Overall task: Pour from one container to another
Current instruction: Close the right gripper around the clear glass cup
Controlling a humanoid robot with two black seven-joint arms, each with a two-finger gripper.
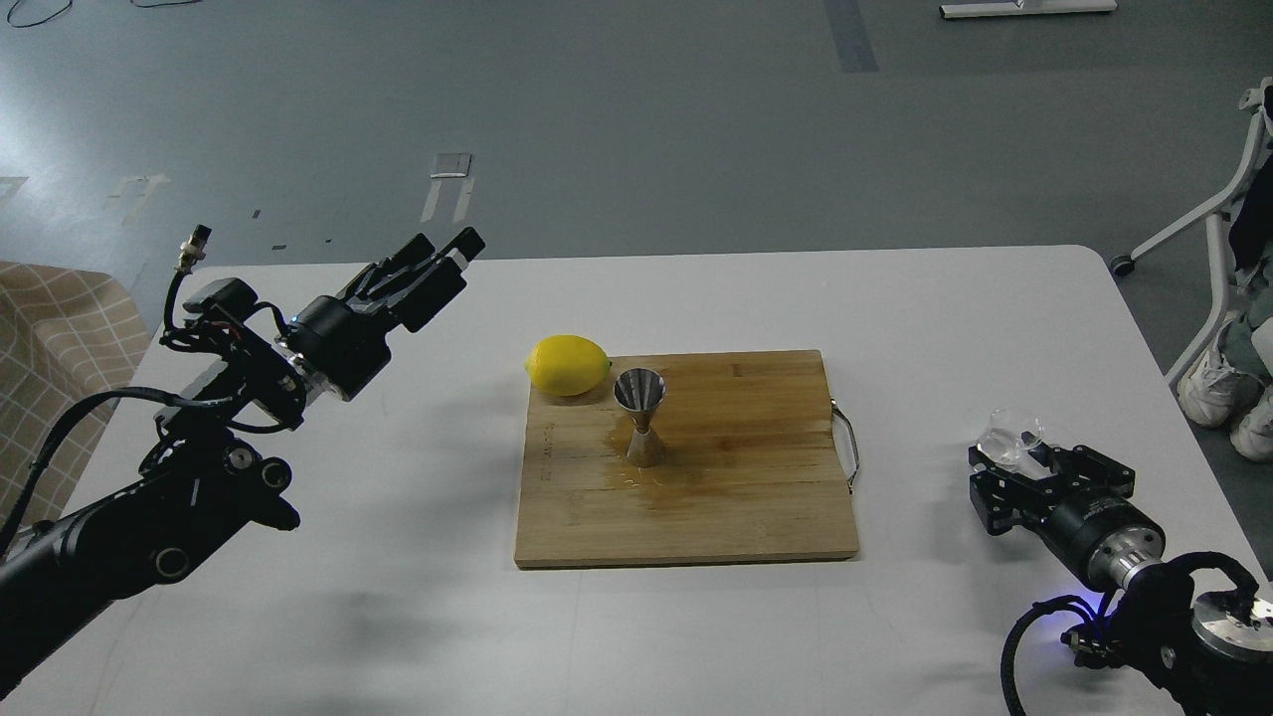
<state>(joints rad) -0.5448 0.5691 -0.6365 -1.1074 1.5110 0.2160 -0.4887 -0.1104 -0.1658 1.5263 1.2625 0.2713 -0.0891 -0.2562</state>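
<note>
- Right gripper (1016,459) sits low at the table's right side, its fingers set around the clear glass cup (1011,436); it looks clenched on the cup, which appears a little tilted, though the glass is too faint to read whether anything is in it.
- Left gripper (443,261) hangs above the table's left half, fingers parted and holding nothing, aimed up and away towards the far edge.
- Jigger (640,416) stands upright on its smaller cup, wide mouth up, on the wooden cutting board (736,497), well to the left of the cup-bearing gripper and a little farther from me; its long axis is vertical.
- Judged from this layout, the right arm is the one to carry the cup leftward over the board, stopping with the pouring lip above the jigger's mouth before tipping.
- Lemon (568,365) lies just beside the jigger, at the board's far left corner, touching or nearly touching the board's edge.
- Board shows a darker wet-looking patch around the jigger's foot.
- Table (398,597) is white and matte; beyond it, grey floor with tape marks, and a chair leg at right.
</note>
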